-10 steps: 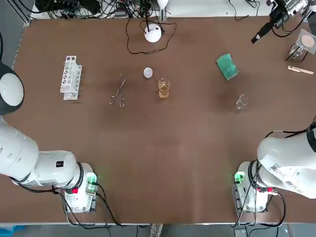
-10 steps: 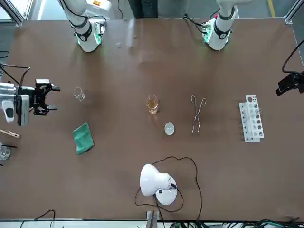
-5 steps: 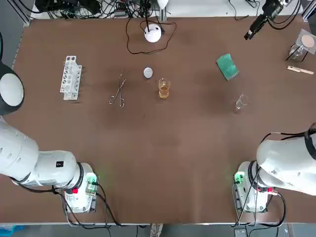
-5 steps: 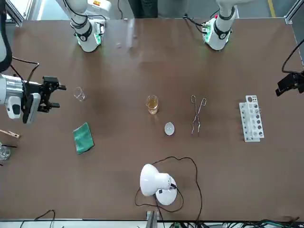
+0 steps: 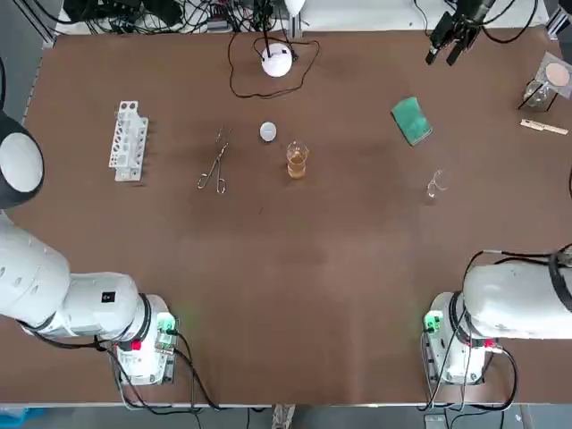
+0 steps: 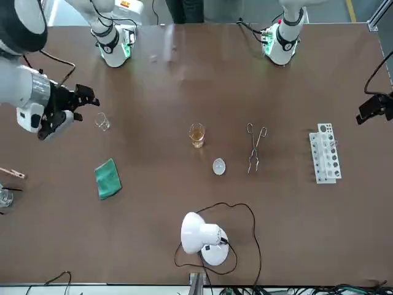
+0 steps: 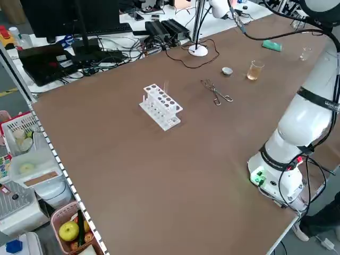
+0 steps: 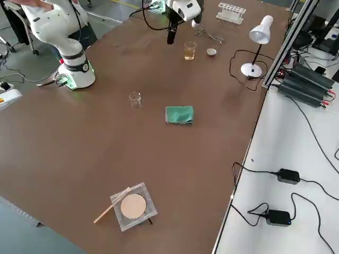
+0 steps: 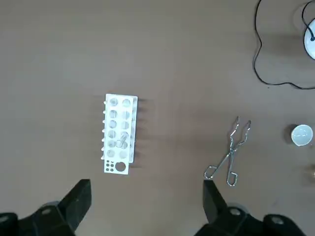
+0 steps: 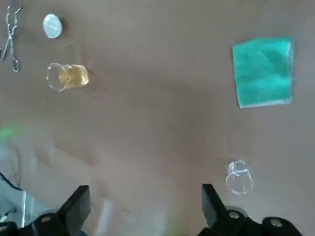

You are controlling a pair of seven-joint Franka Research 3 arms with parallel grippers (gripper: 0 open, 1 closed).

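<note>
Brown table (image 8: 79,148); right arm base (image 8: 74,71), white, green light, at near edge; right gripper (image 8: 169,38), dark, pointing down, raised over table; amber-filled beaker (image 8: 189,50) mid-table, small white dish (image 8: 211,52) just beside it on far side; metal tongs (image 8: 207,35) and white tube rack (image 8: 232,11) further left; white desk lamp (image 8: 260,27) at far edge, cable looped round foot; empty glass beaker (image 8: 135,99) and green cloth (image 8: 180,114) apart, right half; clear square plate with tan disc (image 8: 132,206), wooden stick (image 8: 108,210) just beside it, near right edge; white bench (image 8: 296,222) beyond far edge, black adapters (image 8: 288,176) and cables on it.
</note>
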